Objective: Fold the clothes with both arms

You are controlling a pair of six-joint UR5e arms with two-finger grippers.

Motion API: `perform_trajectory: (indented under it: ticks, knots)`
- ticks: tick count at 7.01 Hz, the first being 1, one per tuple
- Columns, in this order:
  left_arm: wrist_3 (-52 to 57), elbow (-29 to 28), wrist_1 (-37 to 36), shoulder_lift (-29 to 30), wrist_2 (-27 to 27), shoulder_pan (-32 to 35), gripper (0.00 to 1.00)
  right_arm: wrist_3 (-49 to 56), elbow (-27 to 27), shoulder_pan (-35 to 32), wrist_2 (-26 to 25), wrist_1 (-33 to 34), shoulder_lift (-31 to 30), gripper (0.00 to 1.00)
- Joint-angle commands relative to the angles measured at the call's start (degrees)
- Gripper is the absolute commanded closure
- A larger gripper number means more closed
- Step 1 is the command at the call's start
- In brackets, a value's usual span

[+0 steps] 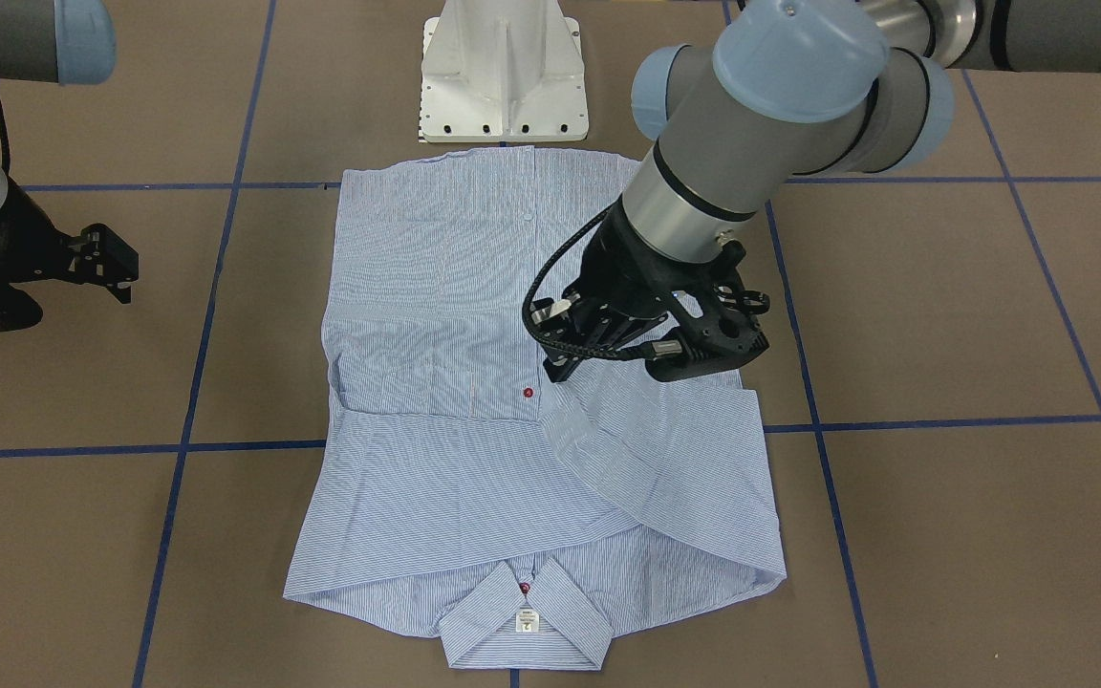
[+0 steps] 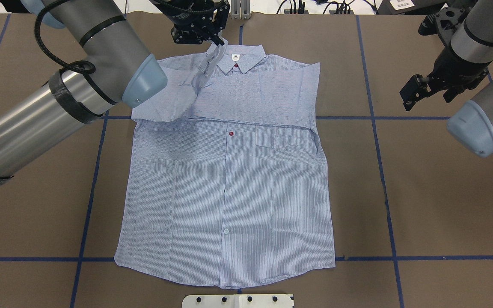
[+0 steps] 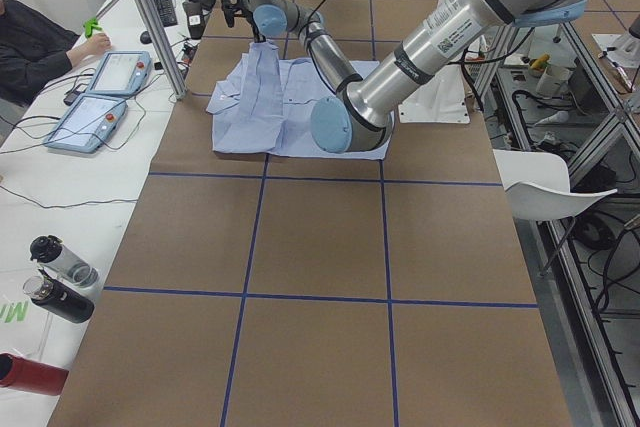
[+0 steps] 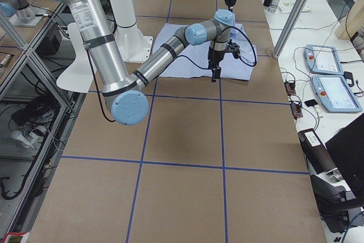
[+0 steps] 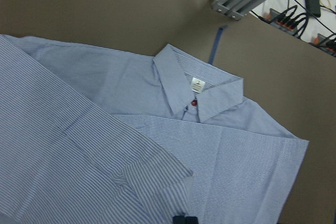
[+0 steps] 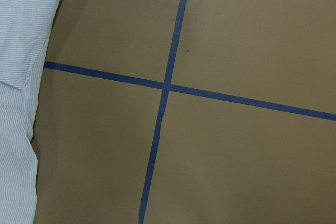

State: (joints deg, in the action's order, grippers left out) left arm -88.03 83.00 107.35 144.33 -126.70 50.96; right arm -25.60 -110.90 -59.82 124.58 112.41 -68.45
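Pinching one sleeve (image 2: 203, 70) aloft, the left gripper (image 2: 217, 41) sits beside the collar (image 2: 240, 57). Other sleeve (image 2: 272, 98) lies folded (body folds remain); right gripper (image 2: 410, 92) spread, empty.

Shirt (image 2: 229, 179): flat on the table (image 2: 422, 205), midway between the two arms; hem toward the pedestal base (image 2: 238, 300), collar (image 2: 236, 57) at the far side.
Sleeves (image 2: 263, 98): one folded across the chest, just below the collar; the other held up by the left hand.
Left hand (image 2: 217, 41): above the collar end, on the robot's left of the collar; one cuff rises to it.
Right hand (image 2: 409, 96): off the shirt, over the table to its right, level with the folded sleeve.
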Motion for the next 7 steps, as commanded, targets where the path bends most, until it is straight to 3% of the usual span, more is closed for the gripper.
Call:
perform_trajectory:
  ticks: [1,3,5,7]
  knots:
    - [-3.45,-5.19,4.67,2.97,-0.39,-1.47,1.00,0.03,0.07,-0.12,0.05,0.00,-0.02,0.00]
    - [-6.18,-11.08,14.16,2.80,0.66,-4.80,1.00,-0.24,0.16,-0.12,-0.03,0.00,-0.02,0.00]
    - [-6.54,-14.95,18.57,2.80,8.88,-9.62,1.00,-0.32,0.42,-0.03,-0.03,0.00,-0.19,0.00]
    - [-6.54,-18.66,22.28,2.89,13.65,-14.81,1.00,-0.06,1.30,-0.03,0.05,0.00,-0.11,0.00]
